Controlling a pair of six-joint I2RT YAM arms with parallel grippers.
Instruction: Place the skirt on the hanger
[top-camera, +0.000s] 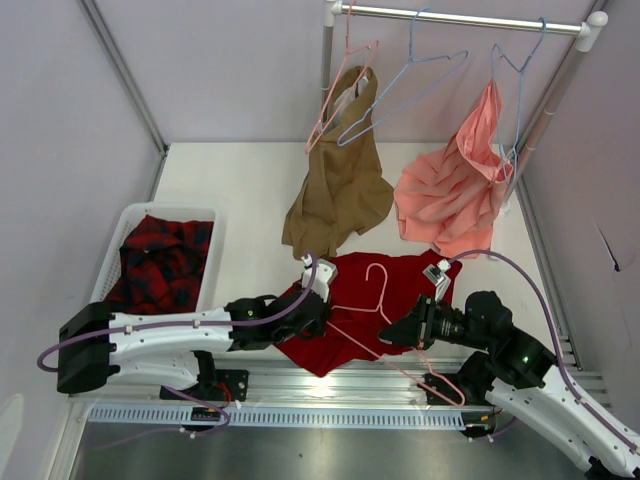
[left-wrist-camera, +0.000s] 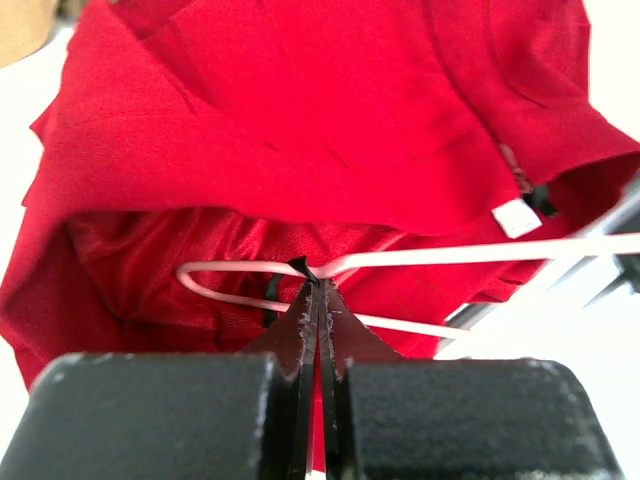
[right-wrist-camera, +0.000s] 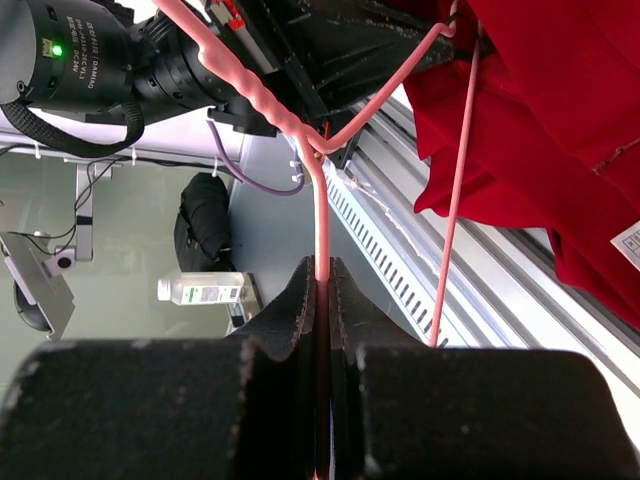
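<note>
The deep-red skirt (top-camera: 350, 335) lies spread at the table's near edge. Above it my right gripper holds the pale-pink hanger (top-camera: 384, 290), hook pointing away from me. My left gripper (top-camera: 322, 308) is at the skirt's left side, my right gripper (top-camera: 392, 335) at its right. In the left wrist view the left gripper (left-wrist-camera: 318, 287) is shut on the skirt (left-wrist-camera: 300, 120) at a small black loop on its edge. A rounded corner of the hanger (left-wrist-camera: 200, 285) sits in the skirt's opening. In the right wrist view the right gripper (right-wrist-camera: 322, 265) is shut on a straight wire of the hanger (right-wrist-camera: 255, 95), beside the skirt (right-wrist-camera: 540, 120).
A white basket (top-camera: 170, 208) at the left holds a red-and-black plaid garment (top-camera: 160, 262). A tan garment (top-camera: 340, 195), a salmon-pink garment (top-camera: 455, 190) and light-blue hangers (top-camera: 400, 90) hang from the rail (top-camera: 460, 18) at the back. A metal rail (top-camera: 350, 385) runs along the near edge.
</note>
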